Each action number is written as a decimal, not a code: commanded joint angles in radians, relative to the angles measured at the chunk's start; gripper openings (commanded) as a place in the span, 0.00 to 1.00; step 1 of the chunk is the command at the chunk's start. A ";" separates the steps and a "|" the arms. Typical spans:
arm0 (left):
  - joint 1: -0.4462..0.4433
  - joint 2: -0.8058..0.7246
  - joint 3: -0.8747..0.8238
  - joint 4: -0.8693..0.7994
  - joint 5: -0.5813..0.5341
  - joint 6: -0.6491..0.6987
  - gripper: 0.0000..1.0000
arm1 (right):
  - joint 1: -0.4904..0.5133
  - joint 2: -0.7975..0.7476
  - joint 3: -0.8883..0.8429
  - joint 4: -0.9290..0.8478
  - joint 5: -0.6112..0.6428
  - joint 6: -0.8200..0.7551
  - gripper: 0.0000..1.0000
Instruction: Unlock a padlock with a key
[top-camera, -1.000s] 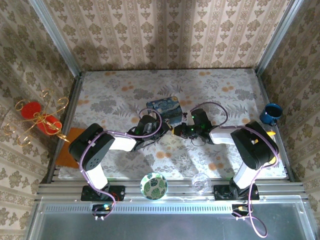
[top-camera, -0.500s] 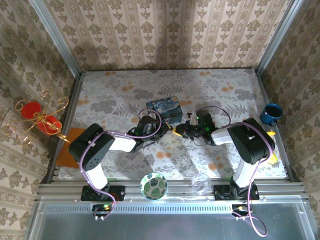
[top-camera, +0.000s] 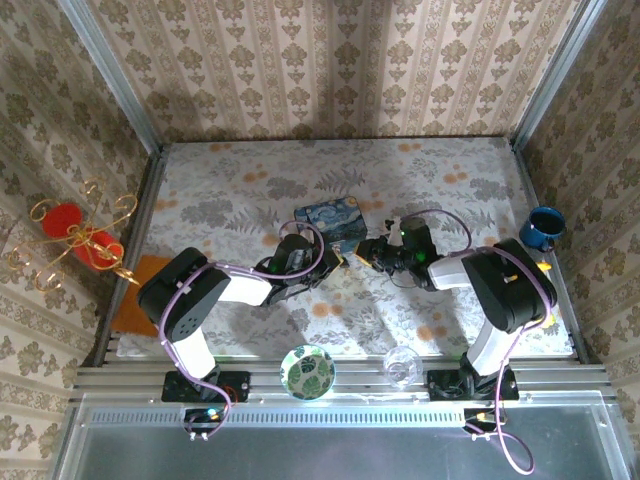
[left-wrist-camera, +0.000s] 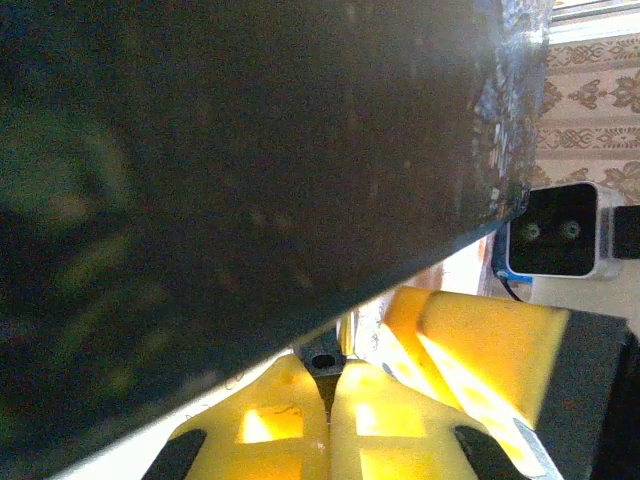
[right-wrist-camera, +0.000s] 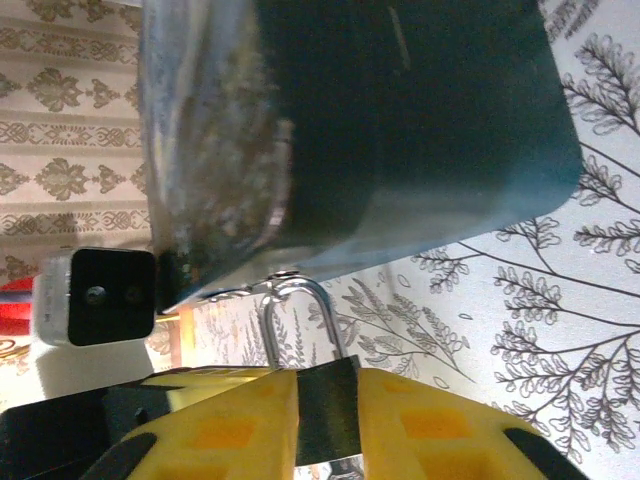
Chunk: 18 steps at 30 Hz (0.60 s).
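**Top external view.** Both arms reach to the middle of the surface (top-camera: 250, 190). The left claw (top-camera: 322, 263) and right claw (top-camera: 358, 254) meet almost tip to tip, just on the near side of the blue tin (top-camera: 330, 221). What sits between the tips is too small to judge from here.

**Left wrist view.** The left claw is clenched, its yellow fingers pressed together. A small dark item, which I take to be the key (left-wrist-camera: 323, 360), is nipped at the tips, though I cannot confirm what it is. The tin's dark wall stands close above.

**Right wrist view.** The right claw is opening and is not gripping the padlock (right-wrist-camera: 325, 405). The dark body sits between the pads, and the silver shackle (right-wrist-camera: 333, 320) points outward, close to the tin's lower edge.

**Handling assessment.**
- I judge the padlock to be light, rigid and smooth-sided, so it is liable to twist or slide in the pads when a key pushes on it.
- The sound hold is across the flat faces of the body, with the shackle left free.
- I cannot see the keyway. If it lies opposite the shackle, it faces into the claw, and I would need to grip it another way before inserting the key.
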 joint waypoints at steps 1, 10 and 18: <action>-0.004 -0.023 -0.011 -0.011 0.028 0.000 0.00 | -0.001 -0.047 -0.016 -0.038 0.029 -0.041 0.27; -0.003 -0.035 -0.032 -0.016 0.013 -0.022 0.08 | 0.006 -0.098 -0.041 -0.081 0.051 -0.084 0.38; -0.002 -0.022 -0.028 -0.025 0.016 -0.042 0.10 | 0.052 -0.112 0.013 -0.222 0.099 -0.177 0.39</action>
